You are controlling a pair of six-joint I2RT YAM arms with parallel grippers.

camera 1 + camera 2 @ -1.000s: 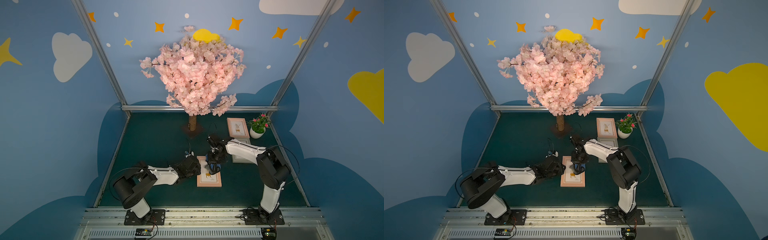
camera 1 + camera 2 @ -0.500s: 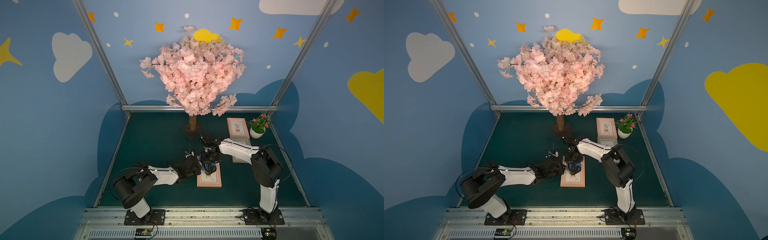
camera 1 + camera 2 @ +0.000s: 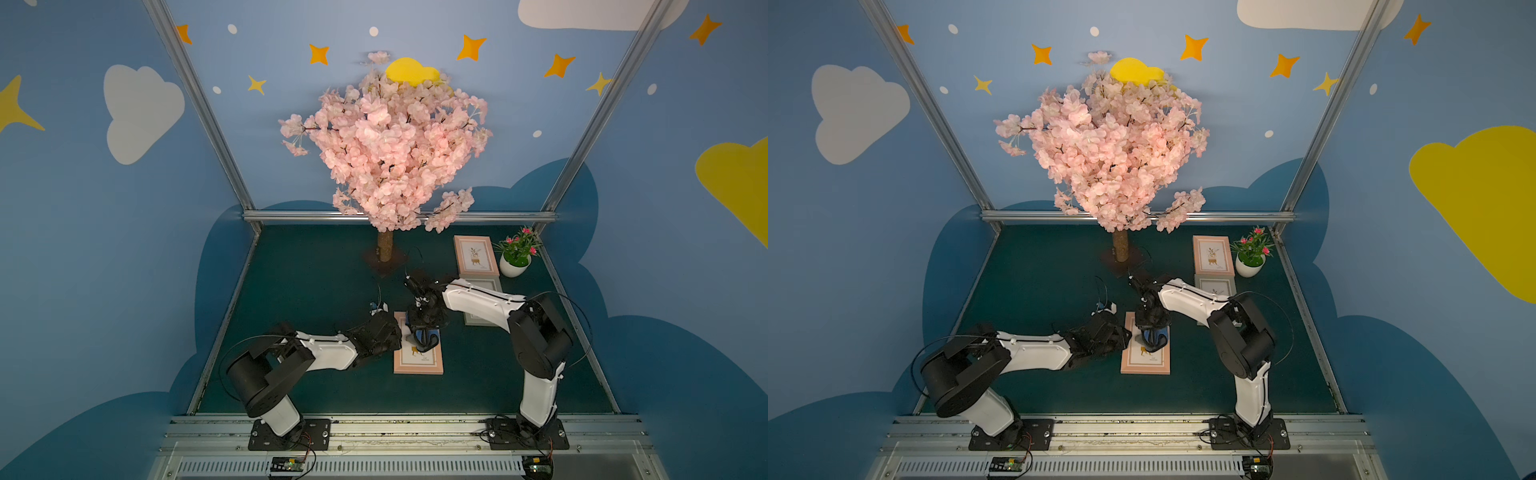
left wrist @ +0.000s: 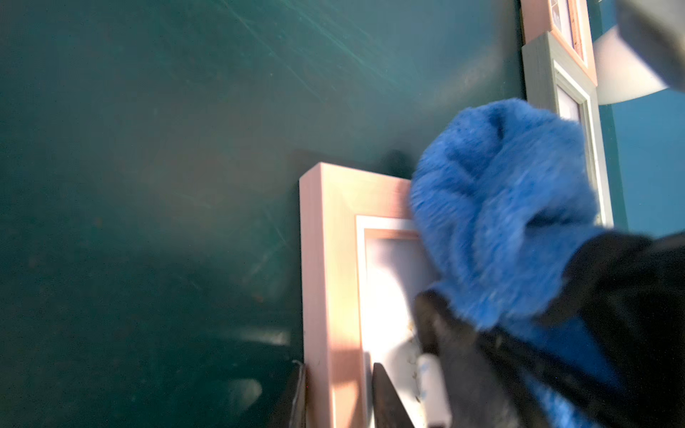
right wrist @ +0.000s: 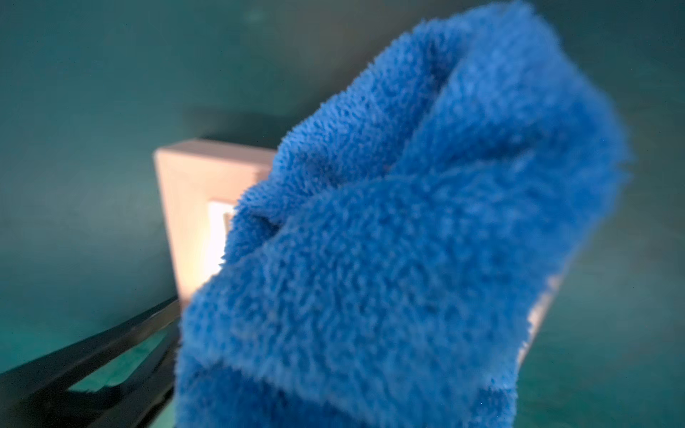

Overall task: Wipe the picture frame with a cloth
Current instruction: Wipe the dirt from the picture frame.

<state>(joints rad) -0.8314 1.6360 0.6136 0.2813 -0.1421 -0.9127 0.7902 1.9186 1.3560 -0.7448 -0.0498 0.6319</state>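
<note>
Compared with a second ago, the right gripper (image 3: 424,326) and its cloth (image 3: 428,336) sit slightly farther left, over the far end of the picture frame (image 3: 417,361); the left arm has not shifted. That gripper is clamped on the cloth, a fluffy blue plush bundle (image 5: 407,241) that hangs in thick, rounded folds and covers the frame's far right corner (image 4: 500,207).

The picture frame (image 3: 1144,361) is a flat rectangle lying on the dark green, faintly scratched tabletop (image 3: 311,291), with its long sides running near to far. It has pale pink wood-look rails with square edges (image 4: 330,241) and a white mat inside.

The left gripper (image 4: 339,396) pinches the frame's left rail, one dark finger outside it and one on the inner side.

At the far right lie a second pink frame (image 3: 476,255) and a grey frame (image 3: 484,284), the latter partly under the right arm, beside a potted plant (image 3: 515,259) in a round white pot. A pink blossom tree (image 3: 390,153) stands at the far middle.
</note>
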